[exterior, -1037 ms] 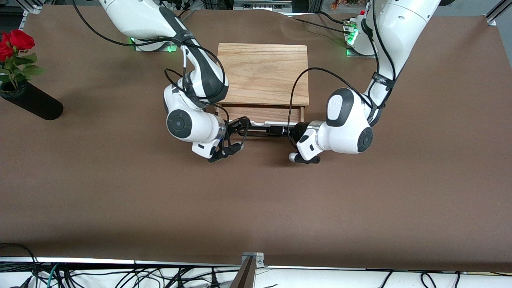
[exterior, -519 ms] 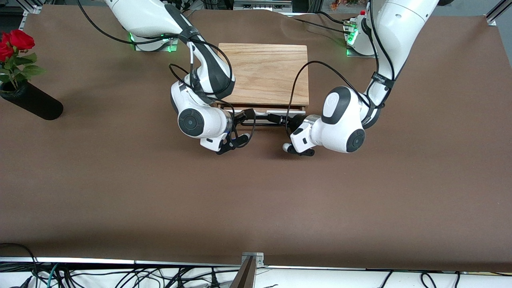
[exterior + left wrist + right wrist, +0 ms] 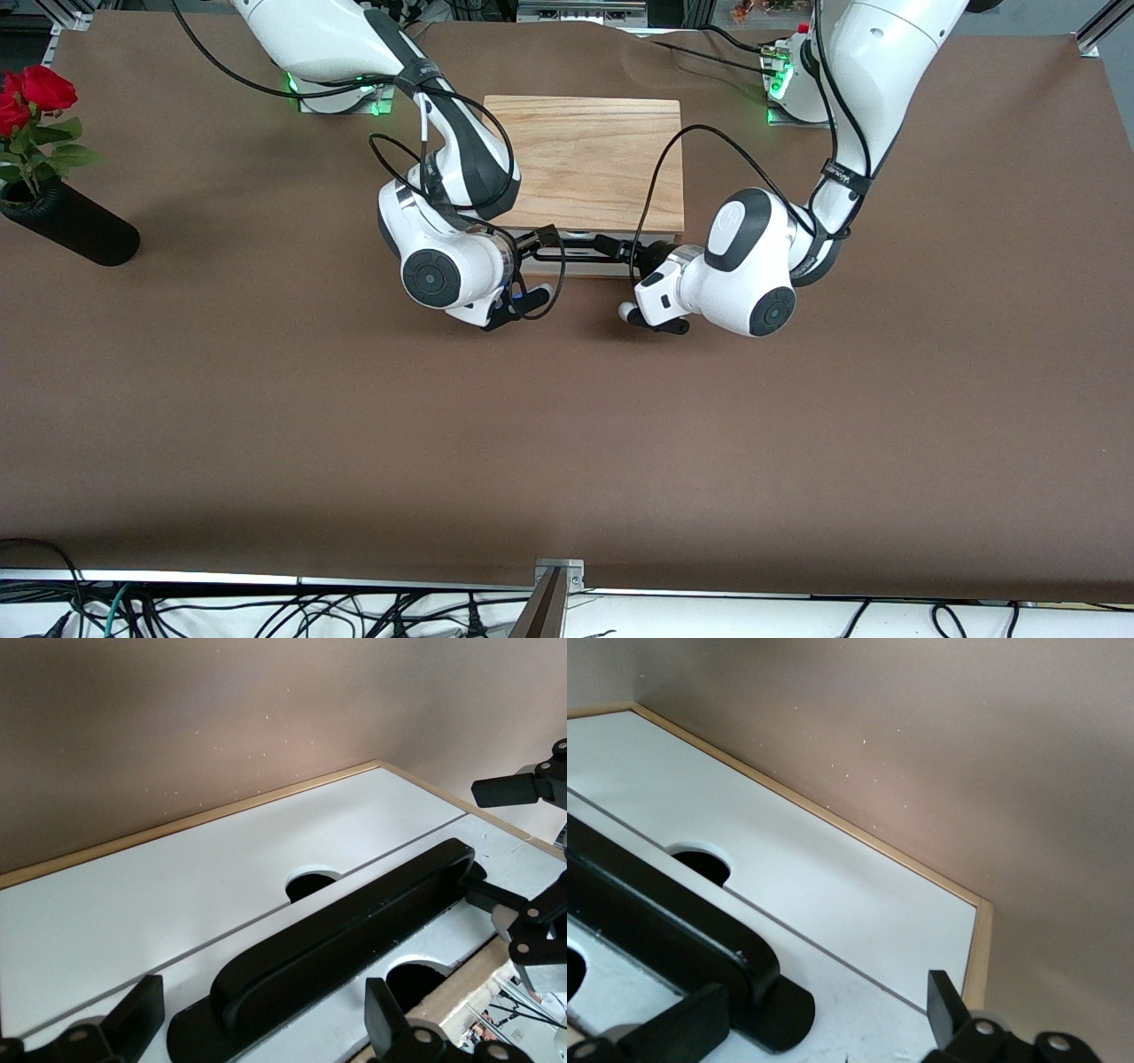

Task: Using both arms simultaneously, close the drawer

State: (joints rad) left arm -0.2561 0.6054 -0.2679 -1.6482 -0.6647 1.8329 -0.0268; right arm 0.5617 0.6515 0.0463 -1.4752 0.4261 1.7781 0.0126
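The oak-coloured box (image 3: 585, 159) stands at mid table between the arms' bases. The drawer (image 3: 585, 266) is pushed in: none of its tray shows, only its front under the box's front edge. My right gripper (image 3: 539, 243) and left gripper (image 3: 617, 249) both sit against the drawer's front at the black bar handle (image 3: 578, 252). In the left wrist view the left gripper (image 3: 261, 1028) is open, with the handle (image 3: 354, 935) between its fingers on the white front panel (image 3: 177, 895). In the right wrist view the right gripper (image 3: 815, 1019) is open beside the handle's end (image 3: 682, 930) on the panel (image 3: 833, 877).
A black vase (image 3: 75, 232) with red roses (image 3: 35, 93) lies at the right arm's end of the table. Brown table cover (image 3: 567, 443) stretches toward the front camera. Black cables loop off both wrists over the box's front.
Both grippers have moved toward the box and the drawer has slid in with them; the open tray seen a second ago no longer shows.
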